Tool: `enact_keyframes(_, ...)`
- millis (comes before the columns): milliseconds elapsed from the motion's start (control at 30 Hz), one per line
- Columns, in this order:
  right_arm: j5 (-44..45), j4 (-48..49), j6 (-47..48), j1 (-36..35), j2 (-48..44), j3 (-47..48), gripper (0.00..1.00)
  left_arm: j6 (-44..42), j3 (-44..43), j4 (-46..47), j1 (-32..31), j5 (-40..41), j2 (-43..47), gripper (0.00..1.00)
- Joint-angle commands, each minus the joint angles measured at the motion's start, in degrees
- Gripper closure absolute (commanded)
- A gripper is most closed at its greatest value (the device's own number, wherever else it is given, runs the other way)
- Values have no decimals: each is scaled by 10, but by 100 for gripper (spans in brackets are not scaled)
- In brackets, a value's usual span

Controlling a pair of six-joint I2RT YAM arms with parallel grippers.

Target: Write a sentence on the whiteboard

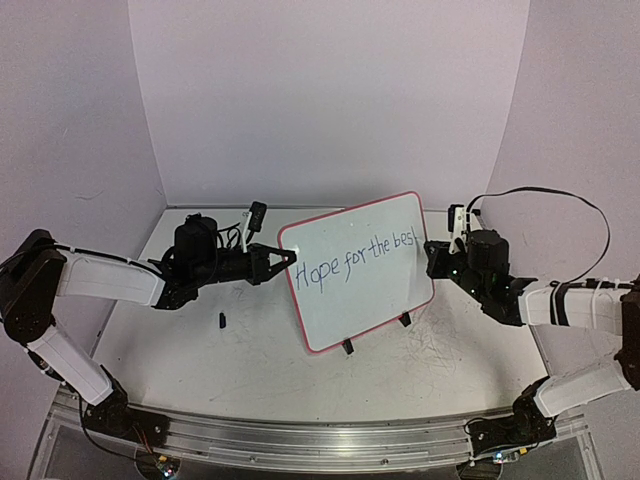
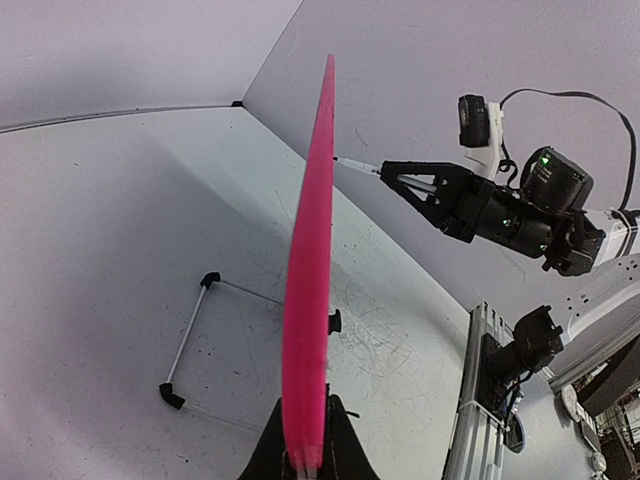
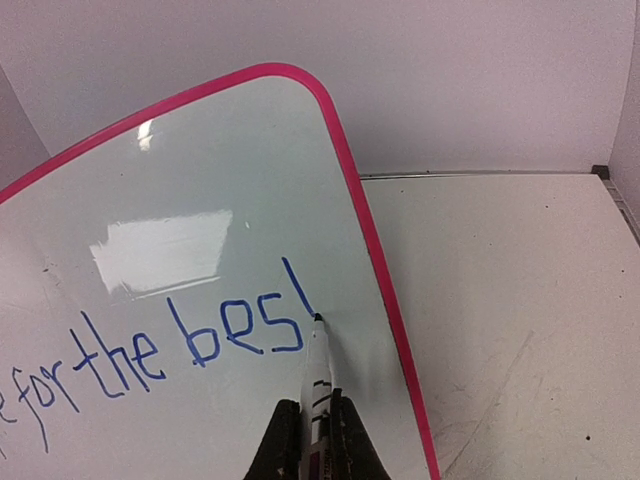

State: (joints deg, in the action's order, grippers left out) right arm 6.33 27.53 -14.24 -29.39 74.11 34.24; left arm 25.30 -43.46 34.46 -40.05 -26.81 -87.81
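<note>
sentence (image 1: 357,260) nearly done, mid-"t" of "best" (crossbar, period to go); right gripper (image 3: 315,418) clamps marker (image 3: 320,365), left gripper (image 2: 305,455) pinches whiteboard (image 1: 375,300)

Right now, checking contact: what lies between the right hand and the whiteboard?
A marker, gripped by the right hand, tip touching the whiteboard; right wrist view shows it.

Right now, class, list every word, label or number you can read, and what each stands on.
"Hope for the bes" plus one upright stroke: the sentence, blue, on the whiteboard.
Print on the marker: too blurred to read.
</note>
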Motion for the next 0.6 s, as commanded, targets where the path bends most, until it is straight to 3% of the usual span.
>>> enact_keyframes(0, 14, 8, -1, 2, -12, 16, 100, -47, -11, -12, 4, 26, 15, 100)
enact_keyframes(333, -7, -13, -2, 1, -65, 5, 100, -48, -11, -13, 4, 31, 15, 100)
enact_keyframes(567, -35, 12, 2, 2, -32, 23, 100, -47, -13, -14, 4, 29, 15, 100)
